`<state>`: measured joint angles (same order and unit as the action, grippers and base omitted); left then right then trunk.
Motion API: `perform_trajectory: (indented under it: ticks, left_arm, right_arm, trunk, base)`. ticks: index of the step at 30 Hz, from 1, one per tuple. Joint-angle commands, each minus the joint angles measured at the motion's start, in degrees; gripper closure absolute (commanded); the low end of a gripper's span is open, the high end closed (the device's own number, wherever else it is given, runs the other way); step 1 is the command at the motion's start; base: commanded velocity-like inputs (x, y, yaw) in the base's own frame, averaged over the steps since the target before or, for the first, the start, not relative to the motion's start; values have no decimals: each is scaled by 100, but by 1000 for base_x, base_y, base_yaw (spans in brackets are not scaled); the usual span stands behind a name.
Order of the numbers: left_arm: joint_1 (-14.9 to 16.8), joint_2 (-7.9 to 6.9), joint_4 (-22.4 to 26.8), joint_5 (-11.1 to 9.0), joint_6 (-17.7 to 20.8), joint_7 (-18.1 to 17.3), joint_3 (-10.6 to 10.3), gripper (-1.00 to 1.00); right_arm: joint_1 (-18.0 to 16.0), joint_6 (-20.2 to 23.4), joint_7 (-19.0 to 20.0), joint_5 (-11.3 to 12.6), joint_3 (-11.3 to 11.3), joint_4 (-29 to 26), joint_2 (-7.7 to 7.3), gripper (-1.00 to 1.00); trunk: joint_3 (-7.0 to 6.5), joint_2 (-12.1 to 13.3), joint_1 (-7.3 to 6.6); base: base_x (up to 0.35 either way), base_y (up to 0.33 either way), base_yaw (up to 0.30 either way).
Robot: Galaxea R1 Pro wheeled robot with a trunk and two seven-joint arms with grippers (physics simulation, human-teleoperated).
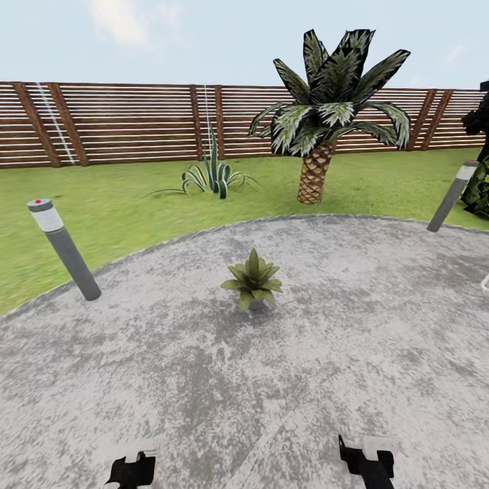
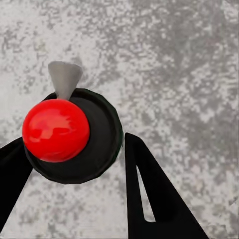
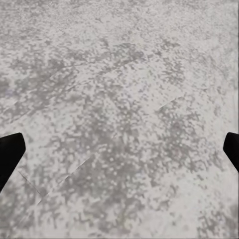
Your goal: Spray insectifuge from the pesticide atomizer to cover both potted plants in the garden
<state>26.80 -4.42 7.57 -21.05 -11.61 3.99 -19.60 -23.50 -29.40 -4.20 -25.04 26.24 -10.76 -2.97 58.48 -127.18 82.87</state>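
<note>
Red and glossy, the round top of the pesticide atomizer (image 2: pixel 56 130) sits right between my left fingers (image 2: pixel 159 194), its black body pressed against both of them and its grey nozzle poking out past the cap. So my left gripper (image 2: pixel 74 164) is clamped on the bottle, above the mottled grey stone patio (image 2: pixel 179 74). My right gripper (image 3: pixel 119 149) hangs over that same stone with its fingers spread wide and nothing between them. From the head camera, both grippers peek in low, left (image 1: pixel 132 470) and right (image 1: pixel 367 463). Beyond them, out on the patio, stands one potted plant (image 1: pixel 252 278), a green rosette. Left of that plant, a grey post (image 1: pixel 64 248) with a red-dotted cap. Behind the plant lies grass with a striped spiky plant (image 1: pixel 212 175), a palm (image 1: pixel 326 102) to its right, then the wooden fence (image 1: pixel 122 122).
</note>
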Motion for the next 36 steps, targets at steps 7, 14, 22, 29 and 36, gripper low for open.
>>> perform_trajectory:
  ticks: [7, 14, 22, 29, 36]
  left_arm:
    - [12, -9, 183, -261, -96, 251, -62, 100]
    - [10, -15, 184, -329, -96, 656, -62, 100]
    - [14, -22, 181, -329, -96, 656, -62, 100]
    - [10, -38, 184, -329, -90, 639, -62, 100]
    - [9, -42, 184, -329, -88, 625, -67, 100]
  right_arm:
    - [-5, -101, -261, 80, 215, 2, -19, -100]
    - [-5, -101, -309, 78, 215, 4, -19, -100]
    - [-5, -101, -309, 78, 215, 5, -16, -100]
    - [-4, -101, -309, 71, 211, 10, -19, -100]
    - [-1, -101, -304, 69, 208, 14, -14, -100]
  trunk:
    - [5, -2, 2]
    - [5, -2, 2]
    - [5, -2, 2]
    - [5, -2, 2]
    - [5, -2, 2]
  base:
    - [335, 0, 0]
    - [325, 90, -177]
    - [245, 259, -264]
    - [226, 281, -266]
    - [230, 280, -266]
